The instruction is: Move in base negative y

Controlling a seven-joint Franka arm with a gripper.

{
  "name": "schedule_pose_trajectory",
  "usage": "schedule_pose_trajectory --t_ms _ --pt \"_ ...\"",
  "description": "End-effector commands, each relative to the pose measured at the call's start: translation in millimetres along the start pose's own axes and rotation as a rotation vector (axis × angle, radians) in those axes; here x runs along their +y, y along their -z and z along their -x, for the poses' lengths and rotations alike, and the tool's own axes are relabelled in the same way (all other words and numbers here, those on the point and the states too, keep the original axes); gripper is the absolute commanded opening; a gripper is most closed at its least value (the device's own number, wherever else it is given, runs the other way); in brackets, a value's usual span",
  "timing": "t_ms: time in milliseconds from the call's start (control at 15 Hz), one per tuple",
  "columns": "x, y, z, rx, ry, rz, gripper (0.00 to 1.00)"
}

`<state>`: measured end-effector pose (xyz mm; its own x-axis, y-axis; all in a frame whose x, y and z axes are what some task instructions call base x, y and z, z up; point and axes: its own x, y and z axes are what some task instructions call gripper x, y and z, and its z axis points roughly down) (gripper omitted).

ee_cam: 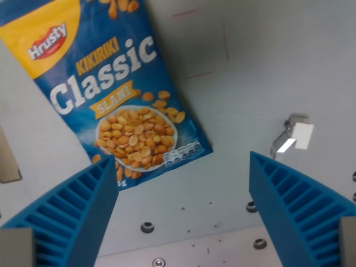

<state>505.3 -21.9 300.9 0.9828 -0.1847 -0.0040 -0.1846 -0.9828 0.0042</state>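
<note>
My gripper (183,167) is open and empty. Its two blue ribbed fingers, one at the wrist view's left (83,206) and one at the right (295,200), stand wide apart above a grey table. A blue and yellow bag of "Hrusty Kikiriki Classic" peanuts (108,89) lies flat on the table, tilted, in the upper left of the view. Its lower corner reaches just behind the left finger. Nothing is between the fingers.
A small white and metal clip-like piece (293,136) lies on the table at the right. Several bolt holes (147,227) dot the table near the bottom. A thin red outline (206,41) is marked on the table at the top. A tan object (8,161) shows at the left edge.
</note>
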Motion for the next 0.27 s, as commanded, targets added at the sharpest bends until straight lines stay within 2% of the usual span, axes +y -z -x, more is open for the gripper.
schedule_pose_trajectory --t_ms 67,267 --pt "13.0 2.1 -11.5 -0.006 0.015 0.005 1.00" --pt "27.9 2.0 -17.3 -0.006 0.015 0.005 1.00"
